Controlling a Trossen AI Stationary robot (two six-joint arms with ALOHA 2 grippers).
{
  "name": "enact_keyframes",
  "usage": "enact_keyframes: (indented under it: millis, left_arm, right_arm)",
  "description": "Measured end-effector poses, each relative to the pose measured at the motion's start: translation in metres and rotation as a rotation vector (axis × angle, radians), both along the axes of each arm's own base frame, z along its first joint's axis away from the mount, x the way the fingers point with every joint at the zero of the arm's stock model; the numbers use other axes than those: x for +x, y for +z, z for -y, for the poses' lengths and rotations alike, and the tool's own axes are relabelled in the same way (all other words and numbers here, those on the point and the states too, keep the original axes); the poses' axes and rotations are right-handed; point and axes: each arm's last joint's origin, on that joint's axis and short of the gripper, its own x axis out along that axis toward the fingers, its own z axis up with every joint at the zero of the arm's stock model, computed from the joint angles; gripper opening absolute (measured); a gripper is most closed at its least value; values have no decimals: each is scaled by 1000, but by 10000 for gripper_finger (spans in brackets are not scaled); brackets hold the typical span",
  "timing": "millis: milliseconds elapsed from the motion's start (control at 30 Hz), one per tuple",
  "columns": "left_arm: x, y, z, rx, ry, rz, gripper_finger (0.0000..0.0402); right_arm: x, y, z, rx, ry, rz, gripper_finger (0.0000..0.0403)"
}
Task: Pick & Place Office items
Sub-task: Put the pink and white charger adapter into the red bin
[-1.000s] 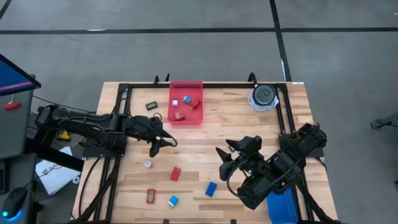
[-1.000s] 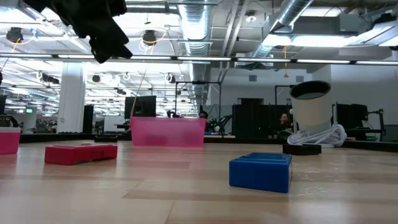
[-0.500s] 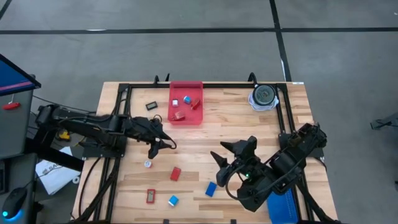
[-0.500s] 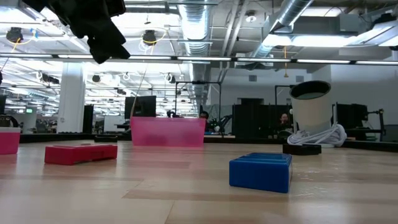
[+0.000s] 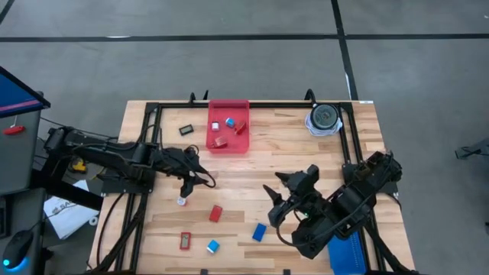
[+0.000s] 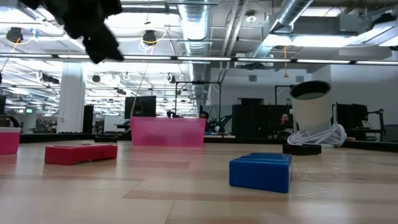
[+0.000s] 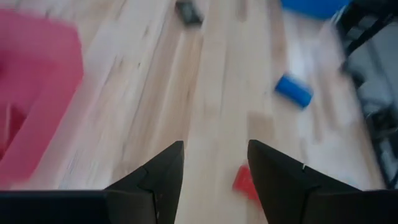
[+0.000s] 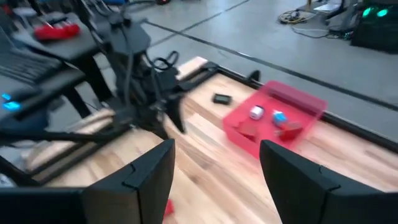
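Observation:
My left gripper (image 5: 200,180) is open and empty above the table's left middle, over bare wood (image 7: 214,155); it also shows in the low view (image 6: 93,28). Near it lie a whitish round piece (image 5: 181,202) and a red block (image 5: 215,213). My right gripper (image 5: 277,192) is open and empty, raised above a blue block (image 5: 259,231); its fingers point toward the far left (image 8: 217,168). A pale blue cube (image 5: 212,246) and a flat red piece (image 5: 185,241) lie near the front edge. A black rectangle (image 5: 186,130) lies at the far left.
A red tray (image 5: 228,126) at the far middle holds red and pale blue pieces. A round grey-and-white disc (image 5: 324,118) stands at the far right. A blue tray (image 5: 349,256) sits at the near right corner. Black rails (image 5: 149,153) run along the table's sides.
My left gripper has moved a little toward the table's near edge, closer to the whitish round piece, still open. The pieces on the table have not moved.

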Motion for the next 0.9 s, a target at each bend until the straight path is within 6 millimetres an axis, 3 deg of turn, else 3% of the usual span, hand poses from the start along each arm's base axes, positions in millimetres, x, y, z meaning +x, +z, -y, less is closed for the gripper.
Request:
enact_keyframes:
  millis: [200, 400, 700, 900]
  left_arm:
    - [-13, -27, 3, -96, 36, -175, 204]
    - [-29, -58, 24, -178, -9, -292, 249]
    - [-46, -63, 52, -113, -117, -340, 265]
    - [-55, -72, 57, 80, -239, -416, 268]
  right_arm:
    - [-12, -4, -7, 14, -6, 11, 228]
    - [-10, -8, -8, 21, -31, 34, 228]
    - [-12, -8, -11, 53, -31, 49, 228]
    - [-13, -8, -12, 60, -28, 52, 228]
